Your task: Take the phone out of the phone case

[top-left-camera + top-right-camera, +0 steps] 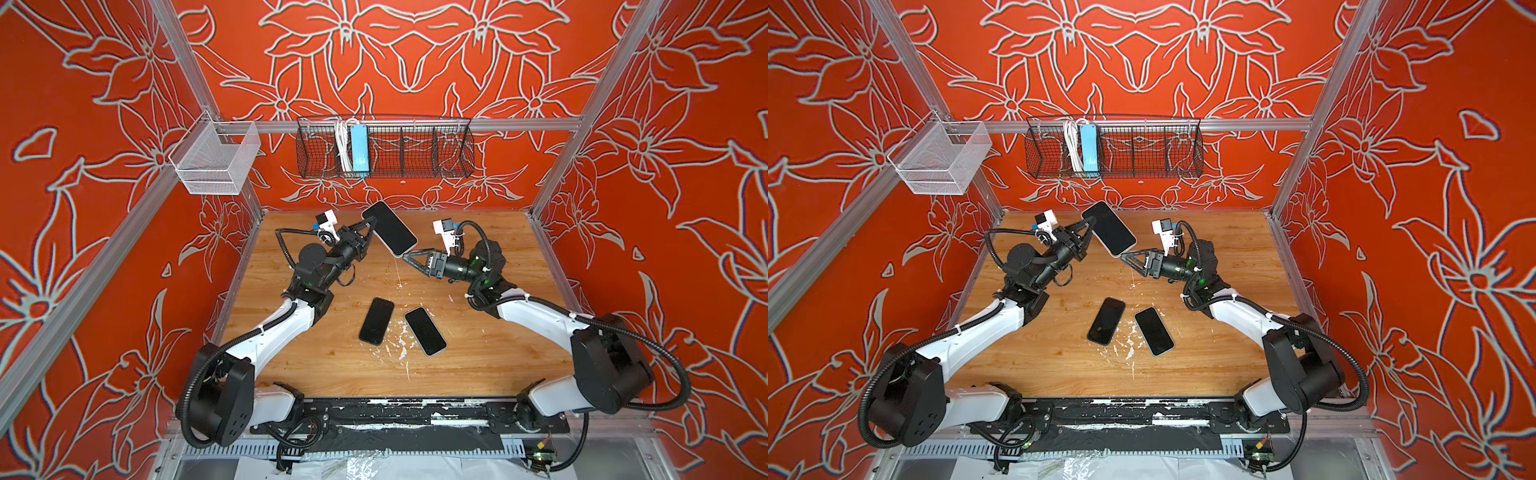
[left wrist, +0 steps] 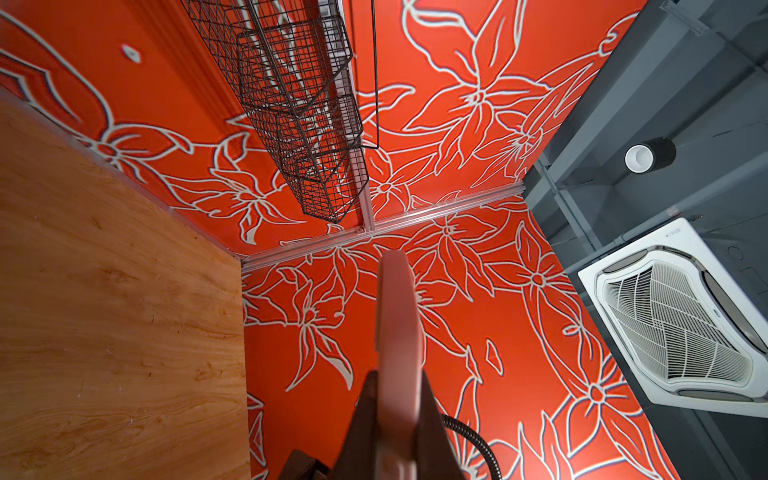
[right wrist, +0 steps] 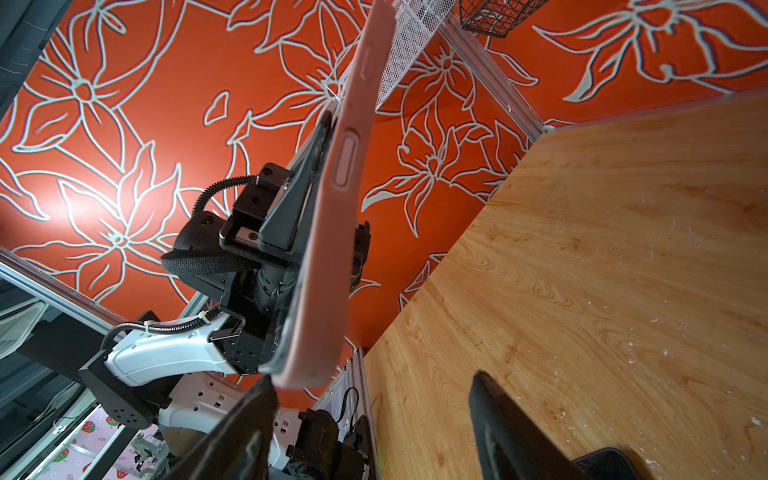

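Observation:
In both top views a dark-screened phone (image 1: 388,227) (image 1: 1108,228) in a pale pink phone case (image 3: 332,249) hangs tilted above the back of the wooden table (image 1: 478,353). My left gripper (image 1: 371,226) (image 1: 1088,226) is shut on its long side edge. In the left wrist view the pink case edge (image 2: 399,324) runs up between the left gripper's (image 2: 397,390) dark fingers (image 2: 361,419). My right gripper (image 1: 409,255) (image 1: 1126,257) (image 3: 372,380) stands open. Its fingertips are just below the case's lower corner, with nothing between them.
Two loose dark phones (image 1: 376,321) (image 1: 425,331) lie flat mid-table, in front of both grippers. A black wire basket (image 1: 384,147) with a blue power strip (image 1: 359,149) hangs on the back wall. A white mesh basket (image 1: 216,160) hangs at the back left corner.

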